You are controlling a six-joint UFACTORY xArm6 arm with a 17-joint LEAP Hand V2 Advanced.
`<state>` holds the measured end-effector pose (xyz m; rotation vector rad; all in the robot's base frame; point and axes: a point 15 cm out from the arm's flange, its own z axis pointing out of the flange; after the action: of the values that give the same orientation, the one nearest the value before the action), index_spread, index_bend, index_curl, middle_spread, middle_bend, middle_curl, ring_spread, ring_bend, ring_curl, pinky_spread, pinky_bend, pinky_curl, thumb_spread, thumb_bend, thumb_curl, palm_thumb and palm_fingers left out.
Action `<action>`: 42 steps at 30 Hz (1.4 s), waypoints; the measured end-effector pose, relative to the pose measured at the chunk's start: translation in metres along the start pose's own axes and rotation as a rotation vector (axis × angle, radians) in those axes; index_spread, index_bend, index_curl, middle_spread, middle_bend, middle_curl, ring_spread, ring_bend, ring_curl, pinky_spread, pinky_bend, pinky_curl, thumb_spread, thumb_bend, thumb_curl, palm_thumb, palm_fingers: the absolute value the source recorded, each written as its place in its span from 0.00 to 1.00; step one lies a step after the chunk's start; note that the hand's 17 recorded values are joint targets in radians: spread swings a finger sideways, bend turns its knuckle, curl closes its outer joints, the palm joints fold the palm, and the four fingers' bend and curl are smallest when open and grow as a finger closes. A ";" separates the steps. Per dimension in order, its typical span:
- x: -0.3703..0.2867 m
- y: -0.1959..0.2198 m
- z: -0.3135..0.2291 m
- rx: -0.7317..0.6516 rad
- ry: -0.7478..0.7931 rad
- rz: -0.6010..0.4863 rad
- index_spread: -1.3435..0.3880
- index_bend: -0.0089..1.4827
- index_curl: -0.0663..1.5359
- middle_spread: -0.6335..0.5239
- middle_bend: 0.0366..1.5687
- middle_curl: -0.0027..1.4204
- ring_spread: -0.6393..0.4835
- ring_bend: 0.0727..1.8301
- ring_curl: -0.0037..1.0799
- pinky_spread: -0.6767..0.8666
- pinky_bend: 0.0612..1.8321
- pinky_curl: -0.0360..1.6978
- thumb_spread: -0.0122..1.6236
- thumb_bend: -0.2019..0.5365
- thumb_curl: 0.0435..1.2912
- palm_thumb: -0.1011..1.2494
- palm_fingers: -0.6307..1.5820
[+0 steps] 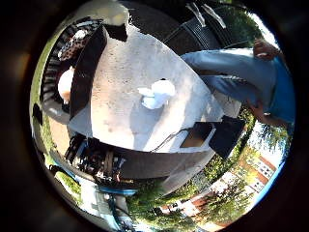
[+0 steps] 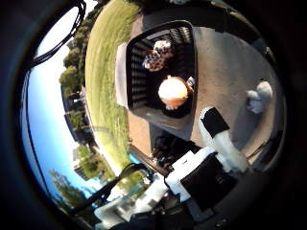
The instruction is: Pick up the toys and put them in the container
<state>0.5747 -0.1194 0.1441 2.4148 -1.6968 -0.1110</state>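
White toy: a soft white plush toy [image 1: 157,94] lies on the bare pale counter [image 1: 120,72], out in the open near the middle of the top, well apart from the container.
Container: a black slatted crate [image 2: 139,72] stands on the counter at one end, close to the edge, open side up.
Toys in the container: a round orange and white toy [image 2: 172,92] rests on the crate floor near the wall that faces the white toy; a spotted dark and white toy [image 2: 156,57] lies farther along the same floor, apart from the round one.
Robot hand: the robot hand [image 2: 216,148] hangs above the counter, away from the toys, with nothing in it. One white finger with a black tip [image 2: 214,120] reaches out straight over the counter beside the crate's corner; the fingers look relaxed and touch nothing.
Counter surface: pale, stone-like, with sun and shade across it; a small dark flat object [image 1: 198,135] lies at its edge.
Person: someone in blue clothing [image 1: 241,72] stands at the far side of the counter, touching none of the toys.
Surroundings: grass [image 2: 103,72], trees and buildings lie beyond the counter.
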 end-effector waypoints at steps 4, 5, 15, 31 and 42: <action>0.063 -0.004 0.033 0.086 0.042 0.083 0.62 0.10 0.27 0.58 0.11 0.27 0.79 0.25 0.27 0.74 0.25 0.31 0.69 0.20 0.32 0.53 0.31; 0.073 -0.008 0.040 0.108 0.052 0.096 0.63 0.10 0.26 0.58 0.10 0.27 0.80 0.25 0.27 0.74 0.26 0.31 0.69 0.20 0.30 0.51 0.32; 0.129 -0.040 0.148 0.261 0.120 0.154 0.69 0.11 0.22 0.58 0.10 0.26 0.84 0.27 0.28 0.78 0.32 0.30 0.68 0.21 0.23 0.37 0.38; 0.089 -0.013 0.208 0.052 0.061 0.096 0.67 0.23 0.23 0.54 0.31 0.32 0.80 0.44 0.34 0.82 0.42 0.30 0.65 0.22 0.20 0.28 0.85; 0.069 0.030 0.222 -0.117 -0.018 0.099 0.54 0.53 0.39 0.49 0.66 0.49 0.62 0.70 0.53 0.70 0.65 0.42 0.68 0.37 0.24 0.47 0.84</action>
<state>0.5330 -0.2188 -0.0643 2.2494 -1.7620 -0.2127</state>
